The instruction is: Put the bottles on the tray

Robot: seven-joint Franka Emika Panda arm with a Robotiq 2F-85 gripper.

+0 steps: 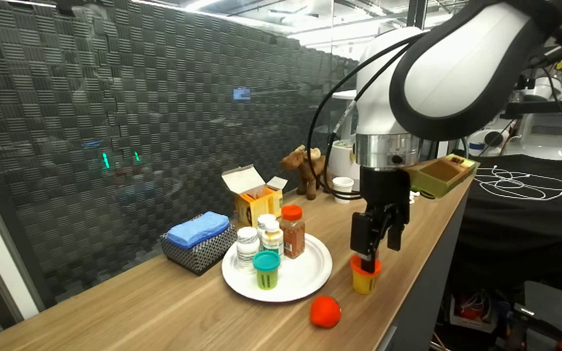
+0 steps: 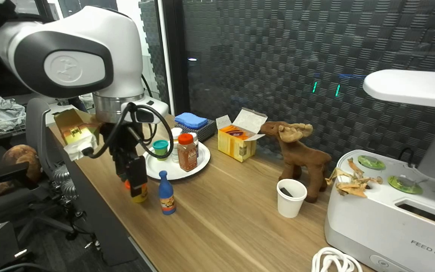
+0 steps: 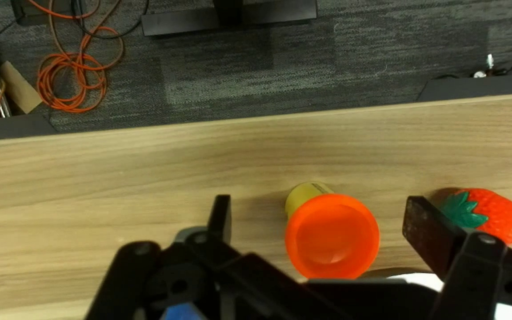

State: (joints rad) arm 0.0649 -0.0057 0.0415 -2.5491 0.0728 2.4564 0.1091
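Two off tray [image 1: 308, 279]: orange-lidded tub [image 1: 364, 283], blue bottle [image 2: 167, 197], both upright on table [image 2: 221, 211]
Claw [image 3: 319, 220]: wide, nothing held; lid [image 3: 332, 235] between jaws in wrist view, nearer one
Tub: best centred first, then gripped below lid, lifted straight, clear of blue bottle

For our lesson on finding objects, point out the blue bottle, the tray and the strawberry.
Blue bottle [image 2: 166, 192]: in an exterior view, on its body, above the label.
Tray [image 1: 303, 275]: in an exterior view, on a bare part.
Strawberry [image 3: 500, 216]: in the wrist view, on its red flesh.
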